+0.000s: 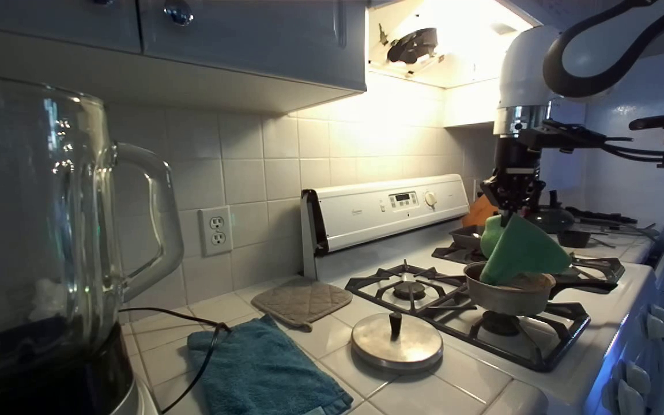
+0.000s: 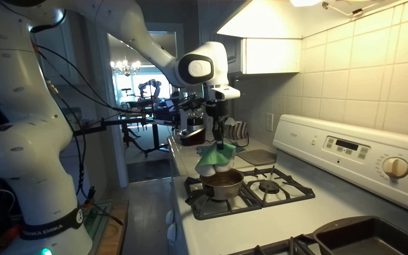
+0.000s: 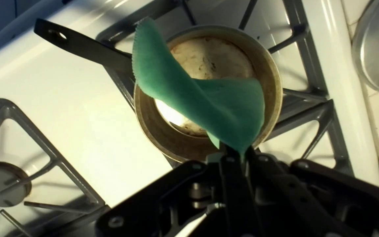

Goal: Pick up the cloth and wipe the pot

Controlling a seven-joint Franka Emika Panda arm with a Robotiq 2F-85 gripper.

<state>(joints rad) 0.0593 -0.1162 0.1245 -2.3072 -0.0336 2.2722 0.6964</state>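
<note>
Pinching a fold of the green cloth point(image 3: 179, 87), the gripper point(image 3: 240, 153) is seen nearest in the wrist view, its jaws drawn together with the fabric caught between them; the cloth is hung over the pot point(image 3: 272, 85), its long axis slanted from the fingertips to the upper left and its free corner pointed toward the side of the black handle point(image 3: 77, 44); a shorter flap is spread to the right, above the pot's floor (whether that floor is touched cannot be told). Below, the pot is stood upright on a burner grate point(image 3: 314, 69), partly covered from sight by the fabric; its handle is pointed, in both exterior views, toward the front edge of the stove point(image 2: 225, 226); brown marks are shown on its inner floor. Farther out, a silvery lid point(image 1: 378, 349) is laid knob up on the tiled counter point(image 1: 418, 397), just beside the stove; a grey quilted pot holder point(image 1: 303, 300) is laid flat near it; beyond these, a teal-blue cloth point(image 1: 268, 363) is spread, and past that a glass blender point(image 1: 72, 230) is stood. Farthest off, in an exterior view, a chandelier point(image 2: 126, 67) is framed by a white-edged doorway point(image 2: 118, 159).
</note>
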